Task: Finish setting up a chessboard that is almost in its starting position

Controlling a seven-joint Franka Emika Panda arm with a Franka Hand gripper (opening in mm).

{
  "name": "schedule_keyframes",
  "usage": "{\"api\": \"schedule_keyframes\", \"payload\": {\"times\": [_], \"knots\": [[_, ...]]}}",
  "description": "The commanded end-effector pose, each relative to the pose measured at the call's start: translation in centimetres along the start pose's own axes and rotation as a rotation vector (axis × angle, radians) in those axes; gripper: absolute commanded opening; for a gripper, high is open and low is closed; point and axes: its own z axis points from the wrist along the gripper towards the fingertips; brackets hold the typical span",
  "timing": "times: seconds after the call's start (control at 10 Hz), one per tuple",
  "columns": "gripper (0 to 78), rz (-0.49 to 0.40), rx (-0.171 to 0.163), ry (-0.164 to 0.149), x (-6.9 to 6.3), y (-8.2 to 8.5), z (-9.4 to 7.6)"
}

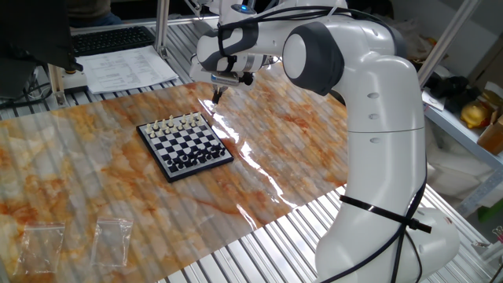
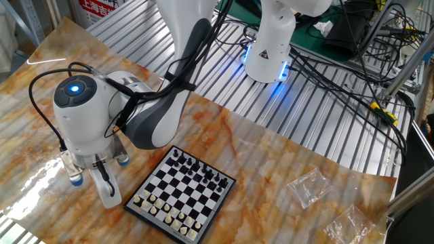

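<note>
The small black-and-white chessboard (image 1: pixel 185 145) lies on the marbled mat, with white pieces along its far edge and black pieces along its near edge. It also shows in the other fixed view (image 2: pixel 182 194), white pieces at the bottom. My gripper (image 1: pixel 217 96) hangs just past the board's white-side corner, fingers pointing down and close together. In the other fixed view the gripper (image 2: pixel 106 190) is left of the board, its fingertips low by the mat. I cannot see anything held between them.
Two clear plastic bags (image 1: pixel 78 240) lie at the mat's near left, also seen in the other view (image 2: pixel 308 186). Papers and a keyboard (image 1: pixel 110 39) sit behind the mat. The robot base and cables (image 2: pixel 271 47) stand beyond the mat's edge.
</note>
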Motion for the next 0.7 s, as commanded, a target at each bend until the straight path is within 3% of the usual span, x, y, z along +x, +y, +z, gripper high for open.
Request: {"api": "schedule_keyframes", "payload": {"times": [0.1, 0.4, 0.5, 0.7], "knots": [[0.0, 0.003, 0.001, -0.002, -0.12, 0.01, -0.18], [0.0, 0.004, 0.0, -0.001, -0.13, 0.01, -0.18], [77.4, 0.004, 0.0, -0.001, -0.13, 0.01, -0.18], [77.4, 0.004, 0.0, -0.001, -0.13, 0.01, -0.18]]}}
